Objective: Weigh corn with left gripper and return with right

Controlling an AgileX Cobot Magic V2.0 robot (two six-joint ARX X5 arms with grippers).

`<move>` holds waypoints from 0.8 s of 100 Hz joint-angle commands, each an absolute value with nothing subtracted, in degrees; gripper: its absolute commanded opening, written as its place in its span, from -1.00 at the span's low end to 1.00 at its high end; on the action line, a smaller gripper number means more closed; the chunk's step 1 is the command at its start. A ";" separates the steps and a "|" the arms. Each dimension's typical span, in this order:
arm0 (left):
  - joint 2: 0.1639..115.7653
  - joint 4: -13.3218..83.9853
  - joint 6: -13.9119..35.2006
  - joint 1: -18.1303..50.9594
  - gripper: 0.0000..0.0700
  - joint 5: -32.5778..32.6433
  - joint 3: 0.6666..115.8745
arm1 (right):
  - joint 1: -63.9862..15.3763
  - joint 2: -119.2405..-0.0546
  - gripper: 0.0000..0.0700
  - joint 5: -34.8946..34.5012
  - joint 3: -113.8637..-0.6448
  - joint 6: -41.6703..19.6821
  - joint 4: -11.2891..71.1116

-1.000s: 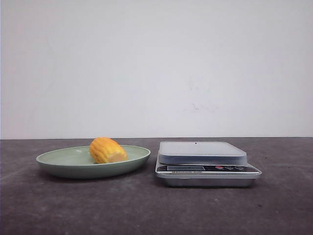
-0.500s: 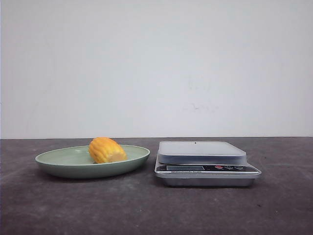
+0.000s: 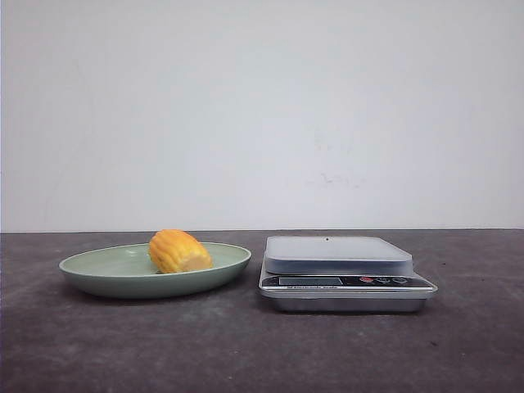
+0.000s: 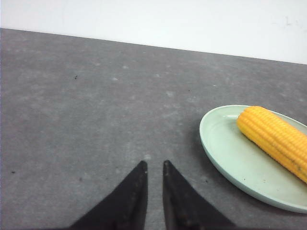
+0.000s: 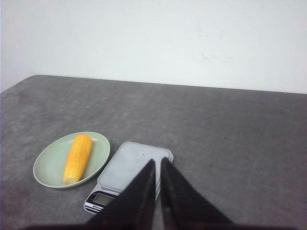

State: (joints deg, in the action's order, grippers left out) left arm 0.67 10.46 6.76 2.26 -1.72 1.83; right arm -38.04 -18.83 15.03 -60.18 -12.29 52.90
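**Corn on plate, scale bare, both arms clear**

Corn (image 3: 179, 251) lay on the pale green plate (image 3: 98, 274), left half of the surface (image 3: 246, 352). In front view only its end showed, so it looked stubby; wrist views showed a full-length cob, yellow-orange w/ kernel rows, lying lengthwise near→far across the plate. It sat toward the plate's right side, i.e. the side nearer the scale.

Scale (image 3: 347, 274) stood just right of the plate, close but w/ a gap between, not touching. Grey weighing platform on top had nothing on it. Display + small buttons faced the near edge; display readout too small to read.

Left gripper (image 4: 152, 168): jaws nearly pressed together, only a thin slit between the tips, pinching nothing. It hung over bare surface to the left of the plate, well apart from the corn. Fingers (image 4: 129, 196) black, tapered.

Right gripper (image 5: 158, 164): jaws likewise almost pressed together, narrow slit, pinching nothing. Seen from its cam it was high up, tips lined up over the scale platform in the pic, no contact w/ anything.

Neither arm showed in front view. Backdrop was a plain white wall (image 3: 262, 115); surface dark grey, speckled.
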 commanded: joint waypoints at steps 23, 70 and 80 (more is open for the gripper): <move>0.58 10.94 6.07 2.22 -0.97 -1.93 1.08 | -38.39 -18.90 -0.97 15.05 -60.84 -12.86 52.31; 0.60 10.94 6.07 2.22 -0.97 -1.93 1.08 | -38.39 -18.90 -0.97 15.05 -60.84 -12.86 52.31; 0.60 10.92 6.07 2.22 -0.97 -1.93 1.08 | -36.82 -18.59 -0.97 15.20 -60.84 -12.34 52.49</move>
State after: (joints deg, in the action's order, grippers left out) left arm 0.67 10.46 6.76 2.26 -1.72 1.83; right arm -37.82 -18.83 15.00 -60.18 -12.27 52.93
